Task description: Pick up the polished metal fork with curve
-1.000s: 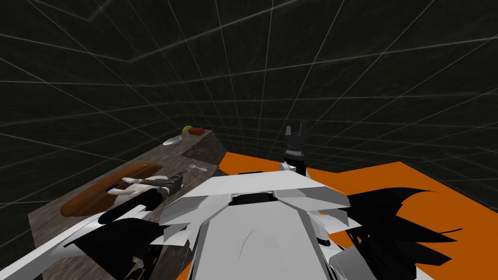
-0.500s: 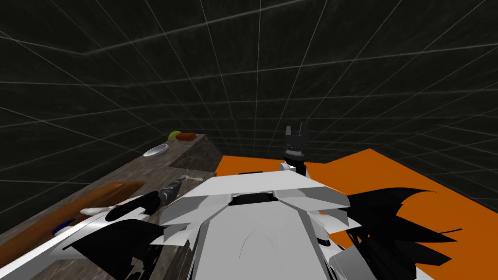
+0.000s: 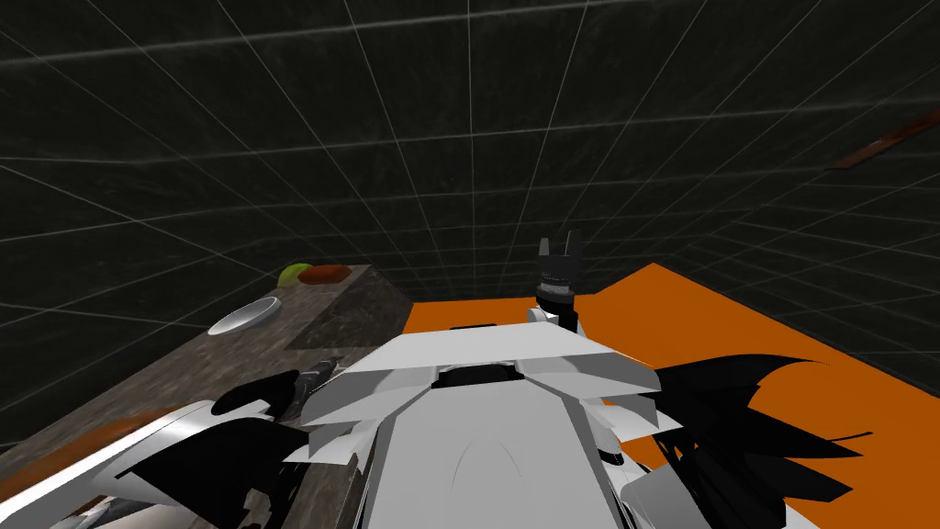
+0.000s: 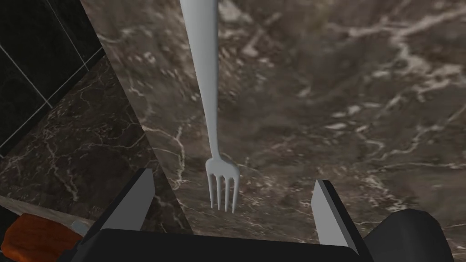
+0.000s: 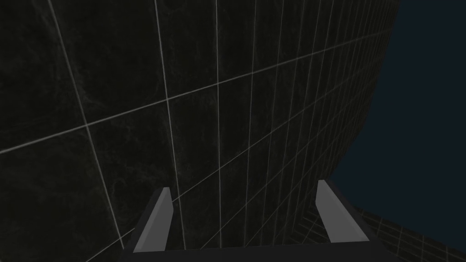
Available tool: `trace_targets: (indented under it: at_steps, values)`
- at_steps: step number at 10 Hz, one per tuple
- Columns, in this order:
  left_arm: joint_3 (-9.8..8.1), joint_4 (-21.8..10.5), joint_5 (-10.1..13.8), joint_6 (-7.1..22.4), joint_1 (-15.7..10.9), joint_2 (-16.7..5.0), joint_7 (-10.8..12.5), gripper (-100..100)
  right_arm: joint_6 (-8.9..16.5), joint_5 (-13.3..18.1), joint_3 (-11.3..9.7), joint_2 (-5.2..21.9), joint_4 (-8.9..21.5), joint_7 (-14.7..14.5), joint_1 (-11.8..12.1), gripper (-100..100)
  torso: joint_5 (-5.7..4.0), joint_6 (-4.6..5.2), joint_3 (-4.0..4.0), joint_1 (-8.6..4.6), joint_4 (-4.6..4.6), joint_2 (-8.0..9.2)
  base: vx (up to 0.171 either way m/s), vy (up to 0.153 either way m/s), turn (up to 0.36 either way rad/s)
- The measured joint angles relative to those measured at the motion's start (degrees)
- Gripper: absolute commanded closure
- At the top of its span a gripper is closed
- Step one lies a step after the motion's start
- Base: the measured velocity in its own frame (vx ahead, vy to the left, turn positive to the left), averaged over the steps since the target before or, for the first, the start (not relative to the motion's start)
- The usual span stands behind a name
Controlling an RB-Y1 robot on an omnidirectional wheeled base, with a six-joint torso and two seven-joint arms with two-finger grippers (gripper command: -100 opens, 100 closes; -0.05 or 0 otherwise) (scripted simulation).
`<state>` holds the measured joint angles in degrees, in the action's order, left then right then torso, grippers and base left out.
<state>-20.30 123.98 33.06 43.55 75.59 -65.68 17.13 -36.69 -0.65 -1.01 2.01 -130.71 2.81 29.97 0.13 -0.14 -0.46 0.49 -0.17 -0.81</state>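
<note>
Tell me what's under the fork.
The fork lies on the brown marbled counter, tines toward the open left gripper. Only counter shows around it; the strip directly beneath is covered by the fork.

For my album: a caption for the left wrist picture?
Open left gripper poised over a pale fork on dark marbled counter, tines framed by its fingers.

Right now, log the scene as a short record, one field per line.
target: grey fork, flat on the dark marbled counter, tines toward the tool
left tool: open, fork's tines in line with its gap, no contact
right tool: open, raised in front, idle
farther along the counter: white dish, green fruit, red-brown item
grasp: not yet made
</note>
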Motion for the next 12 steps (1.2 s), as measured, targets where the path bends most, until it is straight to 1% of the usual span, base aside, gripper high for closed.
trace_targets:
  at_steps: [1,3,4,5,6,7,9,10,11,12]
  values:
    - [1.26,-0.6,0.1,1.1,-0.1,-0.9,-0.1,-100,0.0,0.0,0.0,0.0,0.0,0.0,0.0,0,0.00,-0.02,0.01,0.00,0.01,0.01,0.072,0.075,-0.146]
    - [1.72,0.1,0.5,3.6,1.3,-2.3,0.1,-100,0.0,0.0,0.0,0.0,0.0,0.0,0.0,0,-0.04,-0.03,0.02,-0.16,0.01,0.04,0.035,0.043,-0.072]
    - [1.73,0.2,0.5,3.9,1.3,-2.4,0.1,0,0.0,0.0,0.0,0.0,0.0,0.0,0.0,0,-0.06,-0.06,0.09,-0.29,0.04,0.15,0.004,0.006,0.002]
    - [1.72,0.1,0.5,3.8,1.3,-2.4,0.1,-100,0.0,0.0,0.0,0.0,0.0,0.0,0.0,0,-0.09,-0.06,0.13,-0.38,0.06,0.22,-0.172,0.015,-0.203]
    - [3.48,-1.4,0.5,4.6,-0.5,-1.6,-1.1,-100,0.0,0.0,0.0,0.0,0.0,0.0,0.0,0,-0.08,-0.02,0.41,-0.35,0.15,0.74,-0.209,-0.002,-0.130]
    - [4.21,-2.9,0.6,5.3,-2.1,-1.1,-2.4,-100,0.0,0.0,0.0,0.0,0.0,0.0,0.0,0,-0.09,-0.07,0.57,-0.40,0.23,0.96,-0.108,-0.012,0.009]
    - [3.81,-5.9,1.1,5.2,-4.3,-1.0,-3.4,-100,0.0,0.0,0.0,0.0,0.0,0.0,0.0,0,-0.11,-0.07,0.33,-0.43,0.15,0.53,-0.013,-0.003,0.013]
    - [4.09,-7.5,0.8,5.2,-5.6,-0.9,-3.4,-100,0.0,0.0,0.0,0.0,0.0,0.0,0.0,0,-0.10,-0.06,0.22,-0.41,0.10,0.34,0.017,0.002,0.000]
    - [5.01,-9.4,0.7,5.4,-8.2,-1.1,-3.3,-100,0.0,0.0,0.0,0.0,0.0,0.0,0.0,0,-0.09,-0.05,0.15,-0.39,0.07,0.24,-0.173,-0.012,-0.224]
    - [6.51,-11.1,0.8,6.2,-10.1,-0.3,-4.5,-100,0.0,0.0,0.0,0.0,0.0,0.0,0.0,0,-0.09,-0.02,0.41,-0.44,0.16,0.75,-0.160,-0.063,-0.131]
